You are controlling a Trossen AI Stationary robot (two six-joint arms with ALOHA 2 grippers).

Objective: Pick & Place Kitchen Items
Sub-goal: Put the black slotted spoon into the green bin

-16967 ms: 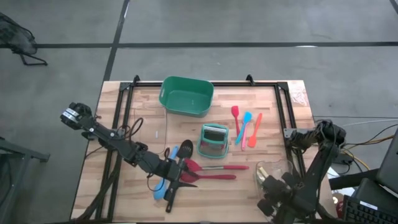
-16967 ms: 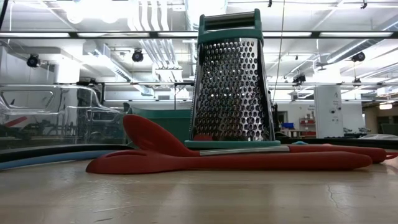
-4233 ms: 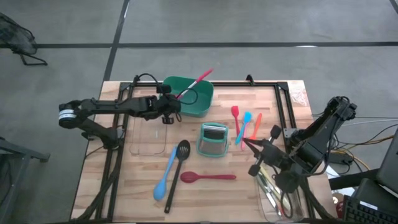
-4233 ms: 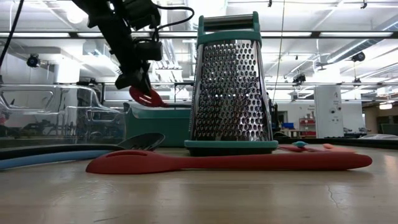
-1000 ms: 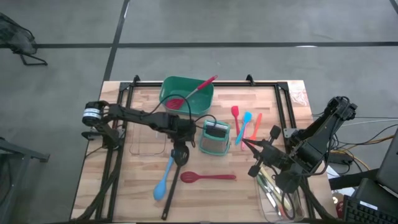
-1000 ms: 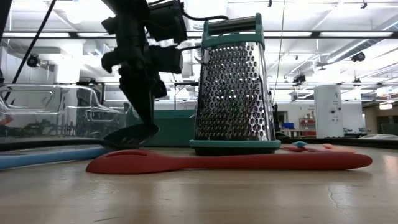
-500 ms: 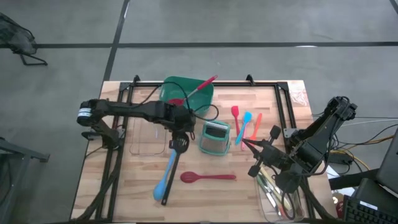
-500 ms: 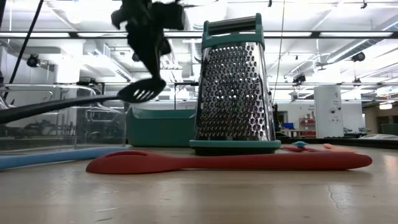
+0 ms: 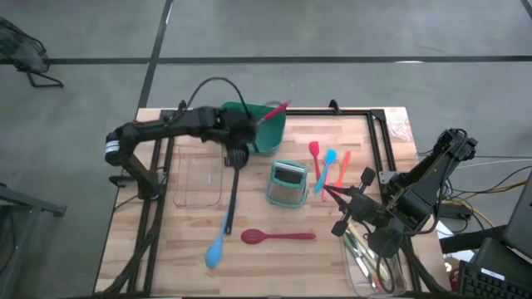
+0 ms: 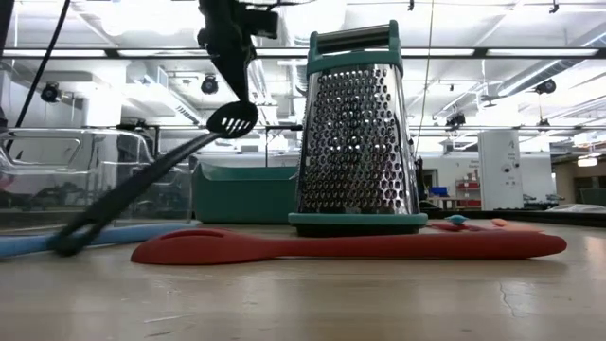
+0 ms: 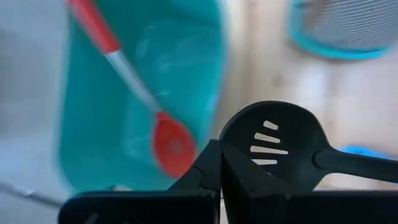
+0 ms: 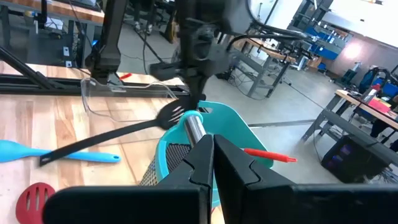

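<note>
The black slotted spoon [image 9: 233, 187] hangs from my left gripper [image 9: 236, 146], which is shut on it just near of the green tub [image 9: 249, 133]. In the tub lies a red spoon [image 11: 166, 142], its handle over the rim. A blue spoon [image 9: 218, 242] and another red spoon [image 9: 278, 237] lie flat on the table near the front. Four small spatulas [image 9: 329, 169] lie right of the grater [image 9: 287, 184]. My right gripper [image 9: 327, 192] waits shut and bare beside the spatulas, right of the grater. My left gripper pinches the rim of the slotted spoon's bowl [image 11: 235, 151] between its two fingers, coming from above and slanting down. The bowl [image 10: 232, 118] is lifted high and the handle slants down toward the near side. Whether the handle's end [image 10: 64, 243] touches the table I cannot tell.
A clear tray [image 9: 199, 178] lies left of the hanging spoon. Another clear tray [image 9: 370, 249] with utensils sits at the near right under the right arm. The grater stands upright mid-table. A black frame runs along the table's far and side edges.
My left gripper has risen and gone toward the far edge, up to the green tub, staying shut on the black slotted spoon. The spoon's bowl has been lifted off the table; its handle followed and now slants down instead of lying flat.
</note>
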